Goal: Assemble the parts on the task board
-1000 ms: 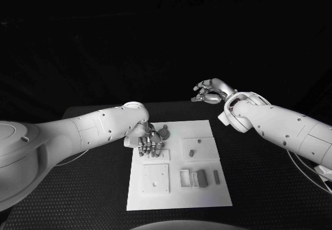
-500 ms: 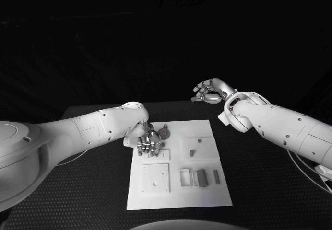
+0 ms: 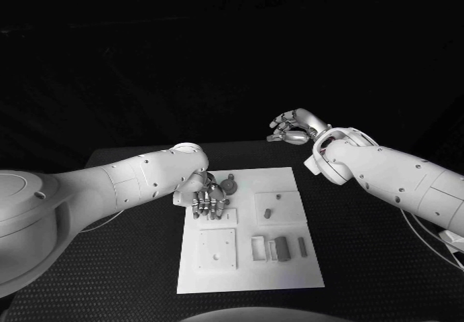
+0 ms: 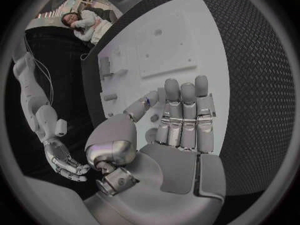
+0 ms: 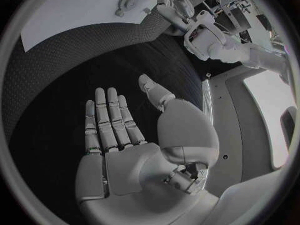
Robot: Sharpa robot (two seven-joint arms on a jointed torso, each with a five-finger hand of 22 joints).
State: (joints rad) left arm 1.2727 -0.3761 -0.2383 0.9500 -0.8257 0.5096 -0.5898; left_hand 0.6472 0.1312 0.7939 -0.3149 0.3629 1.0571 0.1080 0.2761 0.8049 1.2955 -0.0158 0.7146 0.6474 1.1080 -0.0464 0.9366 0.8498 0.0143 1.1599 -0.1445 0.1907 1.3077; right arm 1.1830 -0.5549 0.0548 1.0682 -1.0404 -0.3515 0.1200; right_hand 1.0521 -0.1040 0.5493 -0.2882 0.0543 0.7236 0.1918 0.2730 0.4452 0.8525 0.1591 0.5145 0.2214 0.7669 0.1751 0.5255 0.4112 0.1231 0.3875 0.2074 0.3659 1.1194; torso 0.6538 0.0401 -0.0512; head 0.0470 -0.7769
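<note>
The white task board (image 3: 290,268) lies in the middle of the black table. My left hand (image 3: 209,200) hovers low over its far left part with fingers straight and close together, holding nothing; whether it touches the board (image 4: 187,35) I cannot tell. A round grey part (image 3: 229,184) lies just right of that hand. Small pegs (image 3: 266,214) stand near the middle, and several upright pieces (image 3: 282,248) stand at the near right. My right hand (image 3: 295,127) is raised beyond the board's far right corner, empty, its fingers (image 5: 109,117) spread above the bare table.
A raised square plate (image 3: 218,249) with holes sits at the board's near left, and another square (image 3: 278,203) at the far right. Black table surface (image 3: 377,241) stretches on both sides of the board.
</note>
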